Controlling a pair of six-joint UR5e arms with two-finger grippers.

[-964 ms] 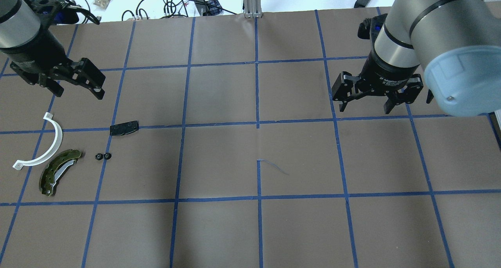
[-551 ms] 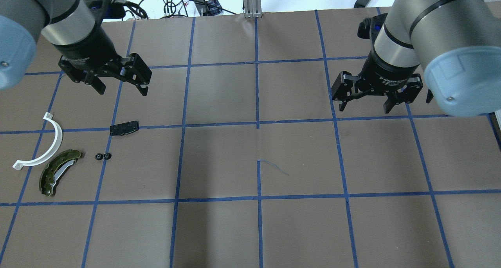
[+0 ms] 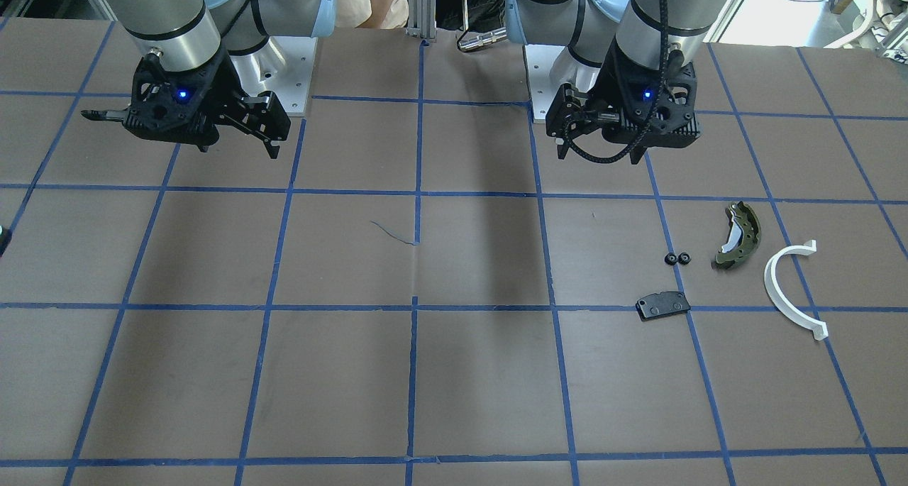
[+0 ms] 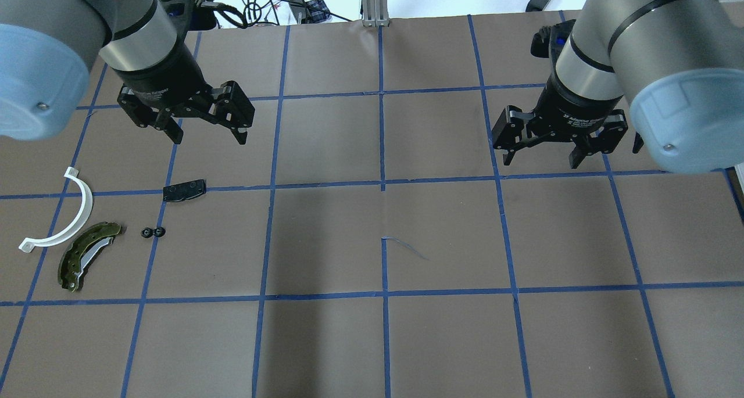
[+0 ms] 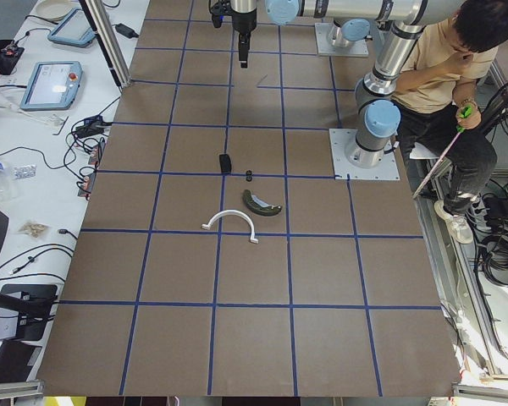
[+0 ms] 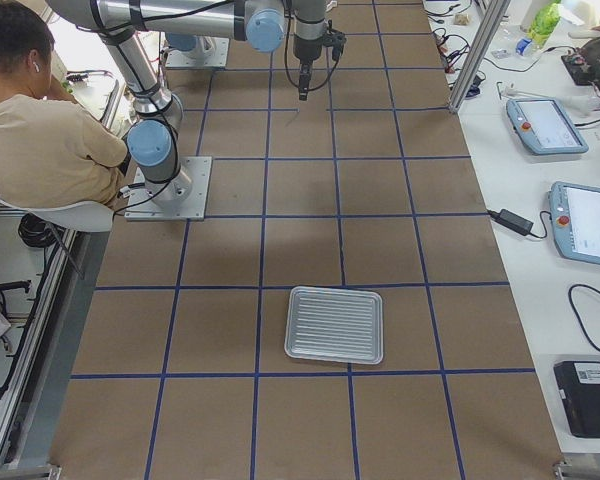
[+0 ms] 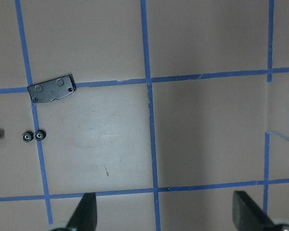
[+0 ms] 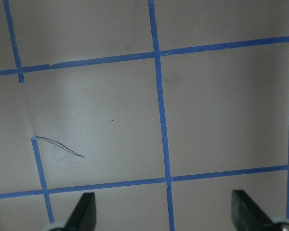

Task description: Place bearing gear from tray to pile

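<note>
Two small black bearing gears lie side by side on the table next to the pile: an olive-green brake shoe, a white half-ring and a flat black pad. The gears and pad also show in the left wrist view. My left gripper is open and holds nothing, hovering behind and to the right of the pad. My right gripper is open and holds nothing over the right half. The ribbed metal tray shows only in the exterior right view, with no gear visible on it.
Blue tape lines grid the brown table. A loose thread lies near the middle. Cables and gear lie beyond the far edge. A seated person is beside the robot base.
My left arm has swung right from the table's left edge, its open gripper now behind the black pad. The right arm and the parts have not moved.
</note>
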